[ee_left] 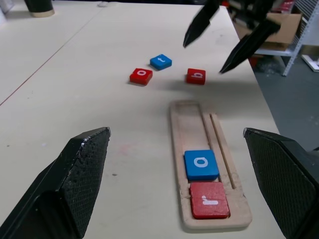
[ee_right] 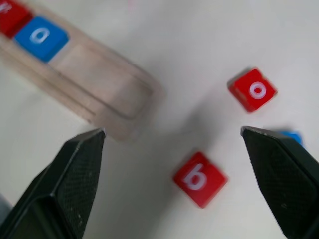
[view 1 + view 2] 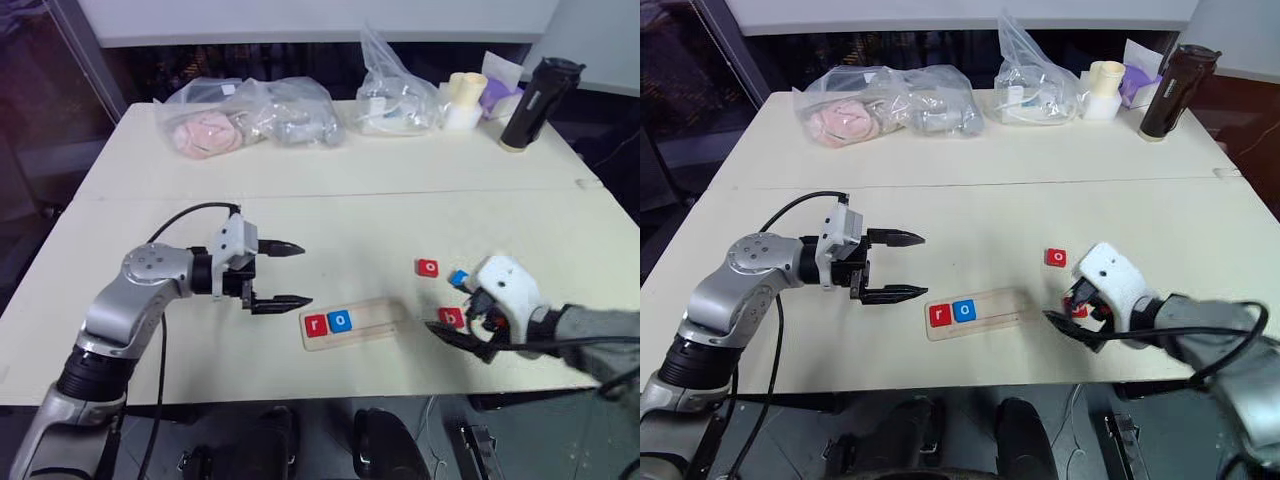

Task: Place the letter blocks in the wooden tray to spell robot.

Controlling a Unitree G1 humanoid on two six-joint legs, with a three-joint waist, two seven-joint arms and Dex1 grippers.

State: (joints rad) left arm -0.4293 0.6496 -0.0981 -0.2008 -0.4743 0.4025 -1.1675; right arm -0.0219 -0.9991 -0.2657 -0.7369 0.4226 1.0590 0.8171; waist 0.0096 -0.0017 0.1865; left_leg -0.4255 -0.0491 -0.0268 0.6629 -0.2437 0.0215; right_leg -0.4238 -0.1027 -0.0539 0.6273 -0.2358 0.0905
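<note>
R end effector (image 2: 172, 144) is hanging w/ fingers spread, gripping nothing; red b block (image 2: 200, 178) is lying on bench (image 3: 350, 190) just under it, between the fingers. Red o block (image 2: 252, 89) and blue block (image 3: 459, 278) are sitting just beyond. Wooden tray (image 1: 192, 124), holding r (image 1: 209, 200) + blue o (image 1: 201, 164), is lying between R and L end effector (image 3: 285, 274), also spread, empty. Bags (image 3: 250, 115) and bottle (image 3: 535, 100) are sitting well away at far edge.

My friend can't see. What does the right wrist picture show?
The robot's open right hand hovers above a red b block on the table. A red o block lies nearby; the wooden tray holds a blue o block.
</note>
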